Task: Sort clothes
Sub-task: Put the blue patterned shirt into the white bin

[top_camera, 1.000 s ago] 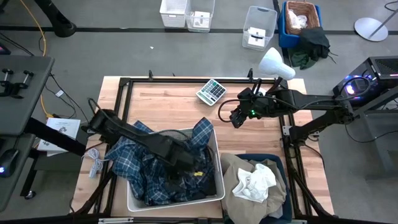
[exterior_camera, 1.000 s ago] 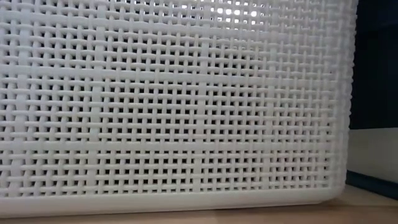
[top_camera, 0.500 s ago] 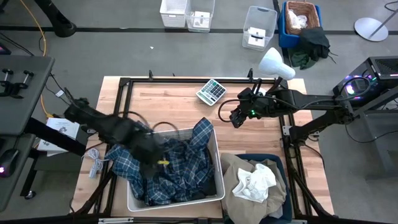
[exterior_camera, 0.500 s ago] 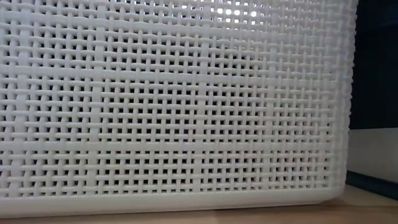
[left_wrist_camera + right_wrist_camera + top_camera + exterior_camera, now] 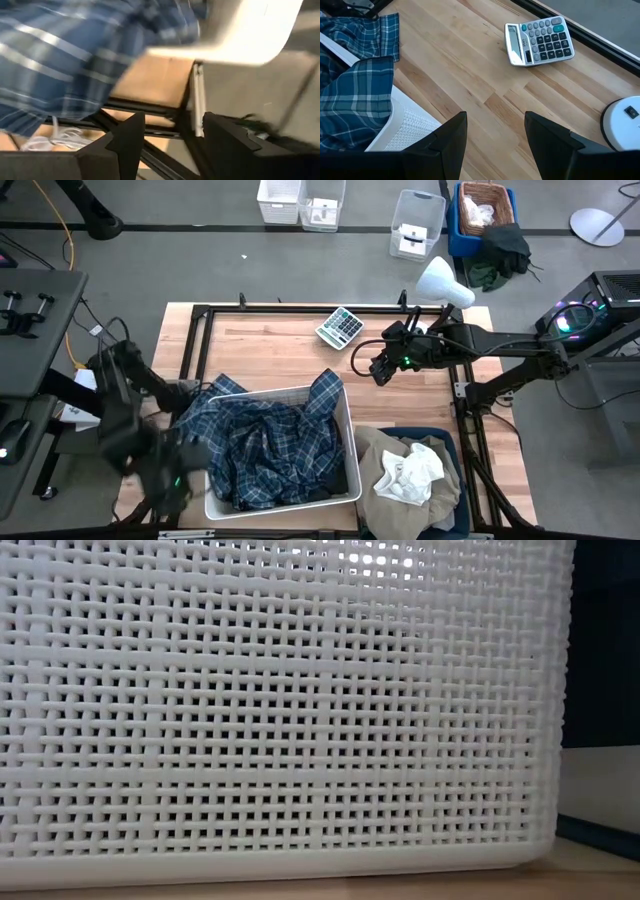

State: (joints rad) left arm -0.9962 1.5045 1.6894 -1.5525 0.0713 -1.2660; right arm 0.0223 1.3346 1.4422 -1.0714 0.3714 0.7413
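I see my left tool (image 5: 170, 145) spread apart and empty beside the plaid shirt (image 5: 265, 442) in the white basket (image 5: 345, 420); my right tool (image 5: 495, 142), also apart, hovers over the table (image 5: 280, 350).

A second ago we had our left arm stretched across the white basket (image 5: 345, 442), its tool buried in the plaid shirt (image 5: 262, 445) near the basket's middle. Half a second ago it was already drawing back toward the basket's left side. Now we have swung the arm clear of the basket altogether: the left tool (image 5: 172, 488) sits blurred off the basket's near-left corner, at the bench (image 5: 280, 345) edge, fingers parted with nothing between them. With the arm gone, the plaid shirt lies fully uncovered, filling the basket and draping over its left rim, and its folds have settled differently in the middle.
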